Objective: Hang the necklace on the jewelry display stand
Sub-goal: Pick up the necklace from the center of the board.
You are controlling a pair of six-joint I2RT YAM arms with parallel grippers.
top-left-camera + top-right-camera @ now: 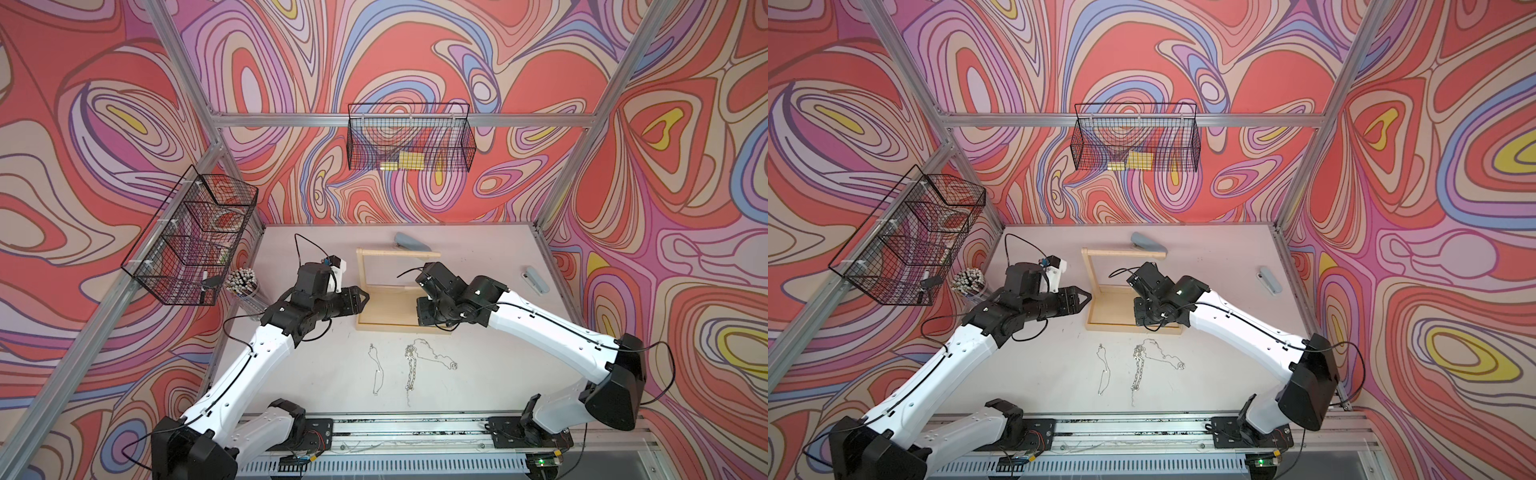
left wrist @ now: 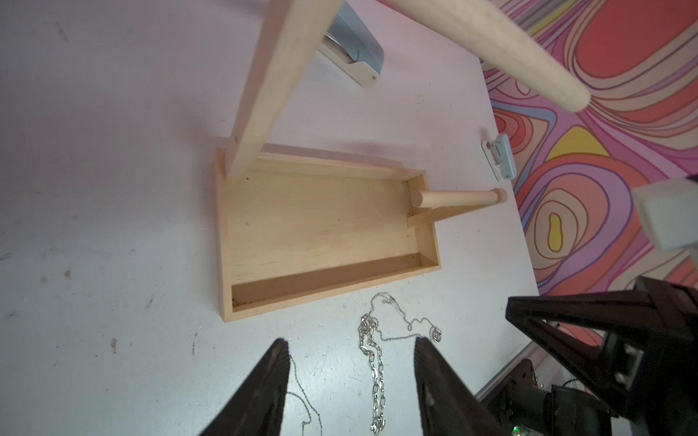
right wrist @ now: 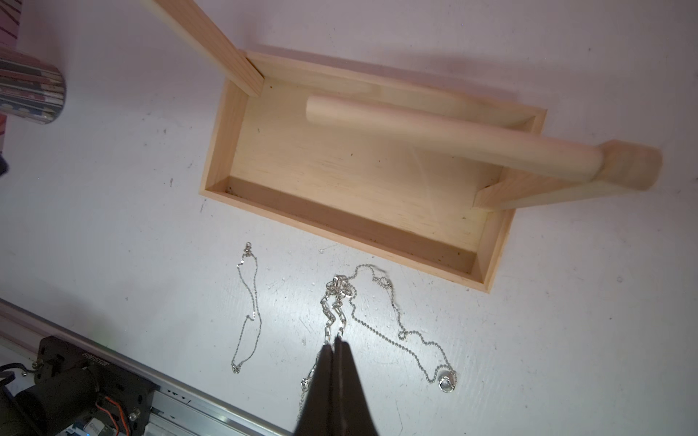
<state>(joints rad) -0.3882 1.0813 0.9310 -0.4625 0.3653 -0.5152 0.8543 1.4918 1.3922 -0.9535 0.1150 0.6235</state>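
On the tabletop [image 1: 316, 374] the stand [image 1: 386, 307] sits upright. Just before its tray [image 3: 340, 226], apart from it, lie three necklaces [image 1: 411, 365]: a thin chain [image 3: 253, 313], a link chain [image 3: 332, 302] and a ball chain [image 3: 415, 336] with a ring pendant [image 3: 446, 383], the last two overlapping. The left end effector [image 2: 351, 341] hangs released, jaws apart, nothing between. The right end effector [image 3: 335, 339] is clenched above the link chain; whether its tips touch it is unclear.

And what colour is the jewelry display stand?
The jewelry display stand is pale beige, unfinished wood; it shows best in the right wrist view.
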